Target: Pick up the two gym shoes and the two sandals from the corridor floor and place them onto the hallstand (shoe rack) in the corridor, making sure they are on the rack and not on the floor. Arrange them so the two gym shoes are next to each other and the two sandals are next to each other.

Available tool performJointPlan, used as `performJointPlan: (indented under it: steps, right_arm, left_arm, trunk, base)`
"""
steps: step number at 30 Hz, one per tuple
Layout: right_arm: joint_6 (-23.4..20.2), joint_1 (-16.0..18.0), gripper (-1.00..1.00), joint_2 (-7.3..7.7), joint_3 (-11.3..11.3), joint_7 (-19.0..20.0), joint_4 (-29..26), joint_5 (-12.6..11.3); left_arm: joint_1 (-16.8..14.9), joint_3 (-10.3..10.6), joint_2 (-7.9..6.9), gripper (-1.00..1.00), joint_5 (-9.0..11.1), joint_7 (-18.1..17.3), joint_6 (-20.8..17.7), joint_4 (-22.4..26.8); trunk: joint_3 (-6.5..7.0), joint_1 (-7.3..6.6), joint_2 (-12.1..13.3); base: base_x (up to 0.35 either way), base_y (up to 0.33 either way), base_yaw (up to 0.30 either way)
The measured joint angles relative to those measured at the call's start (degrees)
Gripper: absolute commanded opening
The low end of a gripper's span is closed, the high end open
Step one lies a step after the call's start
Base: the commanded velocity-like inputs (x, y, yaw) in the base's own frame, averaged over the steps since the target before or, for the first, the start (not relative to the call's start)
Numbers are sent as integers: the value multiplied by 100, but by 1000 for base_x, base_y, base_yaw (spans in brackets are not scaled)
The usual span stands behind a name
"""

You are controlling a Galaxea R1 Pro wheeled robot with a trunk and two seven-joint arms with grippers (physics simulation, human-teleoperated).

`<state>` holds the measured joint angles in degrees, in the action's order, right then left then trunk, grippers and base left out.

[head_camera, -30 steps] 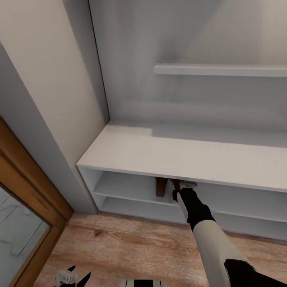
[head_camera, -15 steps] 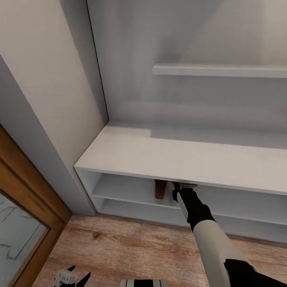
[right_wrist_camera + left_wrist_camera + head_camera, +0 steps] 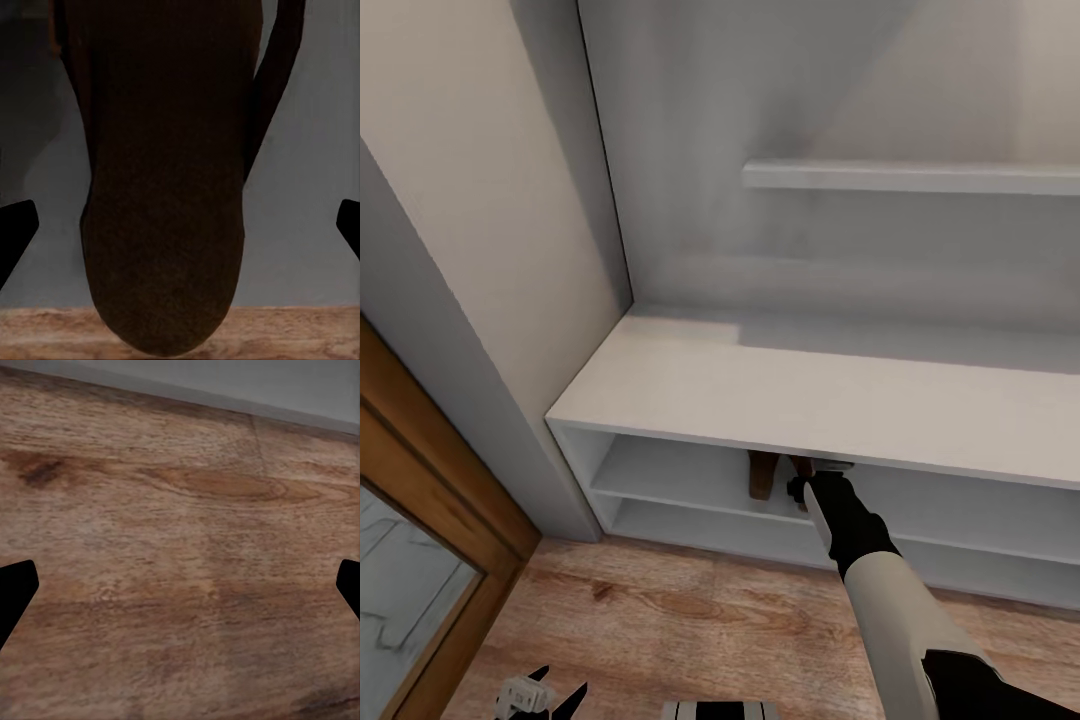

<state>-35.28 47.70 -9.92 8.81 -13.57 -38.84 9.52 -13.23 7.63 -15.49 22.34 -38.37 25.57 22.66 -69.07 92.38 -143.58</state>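
Observation:
The hallstand (image 3: 810,385) spans the head view, pale grey-white with two open shelf rows. One dark brown sandal (image 3: 763,474) stands on the upper shelf row. The second sandal (image 3: 800,466) lies beside it, partly hidden by my right gripper (image 3: 815,472) at the shelf mouth. In the right wrist view this sandal (image 3: 169,187) lies on the shelf between my wide-apart fingertips (image 3: 16,232), untouched, its end overhanging the shelf edge. My left gripper (image 3: 550,692) hangs open and empty low over the corridor floor (image 3: 180,510). The gym shoes are out of view.
A wooden door frame (image 3: 430,440) with a glass panel (image 3: 400,590) stands at the left, beside a grey wall post. A floating shelf (image 3: 910,177) juts from the back panel. Bare plank floor (image 3: 690,620) lies in front of the rack.
The whole picture shifted slightly at first, so the camera moved. My right gripper stays at the shelf mouth by the sandals, its fingers now opened.

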Motion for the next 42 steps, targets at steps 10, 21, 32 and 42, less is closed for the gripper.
performJointPlan:
  steps: [10, 21, 32, 42]
  right_arm:
    - [0, 0, 100, 0, 1, 0, 0, 0]
    - [0, 0, 100, 0, 1, -1, 6, 0]
    - [0, 0, 100, 0, 1, 0, 0, 0]
    - [0, 0, 100, 0, -1, 0, 3, 0]
  left_arm:
    - [0, -3, 0, 100, 1, 0, -4, -1]
    - [0, 0, 0, 100, 1, 0, 0, -4]
    - [0, 1, 0, 100, 1, 0, 0, -4]
    - [0, 1, 0, 100, 1, 0, 0, -2]
  trunk:
    - [0, 0, 0]
    - [0, 3, 0]
    - [0, 4, 0]
    - [0, 4, 0]
  base:
    - [0, 0, 0]
    - [-179, 0, 0]
    - [-331, 0, 0]
    - [-337, 0, 0]
